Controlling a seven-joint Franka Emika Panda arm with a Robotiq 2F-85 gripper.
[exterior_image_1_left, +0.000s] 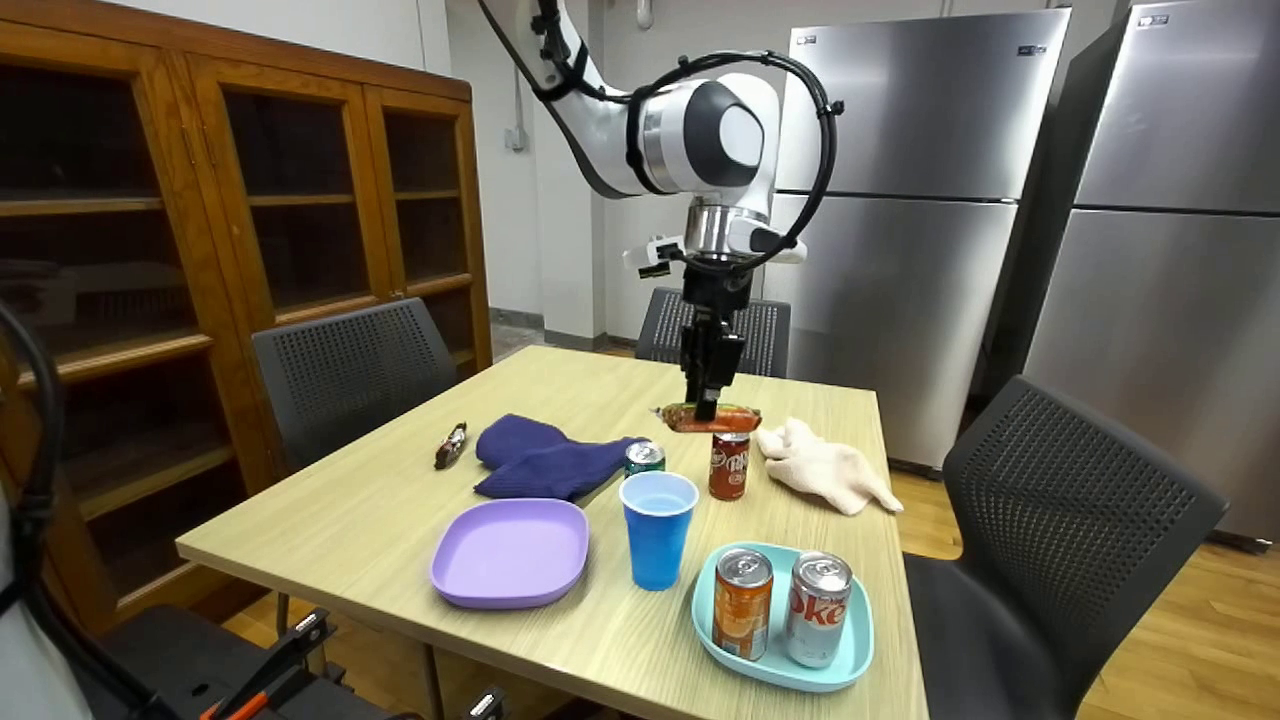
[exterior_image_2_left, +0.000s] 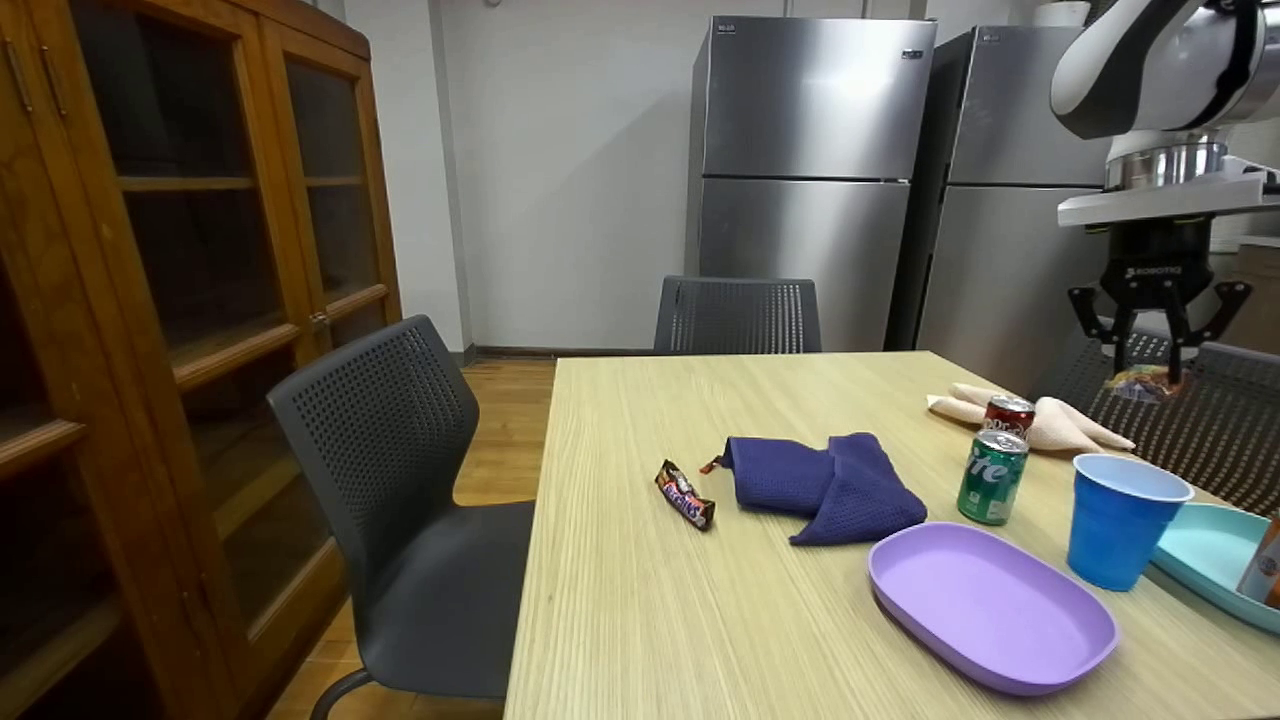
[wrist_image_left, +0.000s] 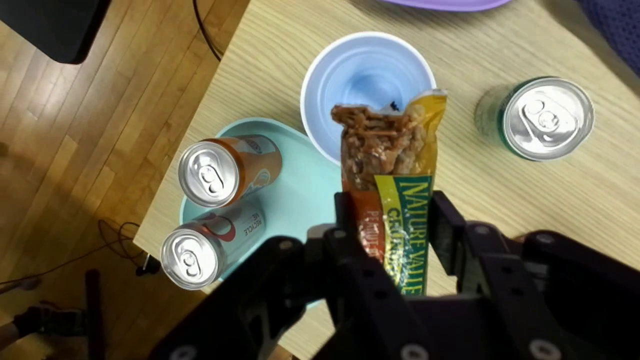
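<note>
My gripper (wrist_image_left: 393, 212) is shut on a Nature Valley granola bar (wrist_image_left: 385, 145), its fingers pressing the wrapper's two long edges. One end of the bar points away from the gripper in the wrist view, partly covering the rim of a blue cup (wrist_image_left: 367, 65). In both exterior views the bar (exterior_image_1_left: 738, 418) hangs in the air above the table, lying roughly level under the gripper (exterior_image_2_left: 1148, 370). A red Dr Pepper can (exterior_image_1_left: 729, 468) shows just below it in an exterior view. The bar's near end is hidden by the gripper's body in the wrist view.
A teal tray (exterior_image_1_left: 705, 600) holds an orange can (exterior_image_1_left: 742, 605) and a Diet Coke can (exterior_image_1_left: 818, 610). A purple plate (exterior_image_2_left: 990, 605), green can (exterior_image_2_left: 992, 478), navy cloth (exterior_image_2_left: 790, 475), pale cloth (exterior_image_1_left: 825, 465) and candy bar (exterior_image_2_left: 686, 496) lie around the table. Chairs surround it.
</note>
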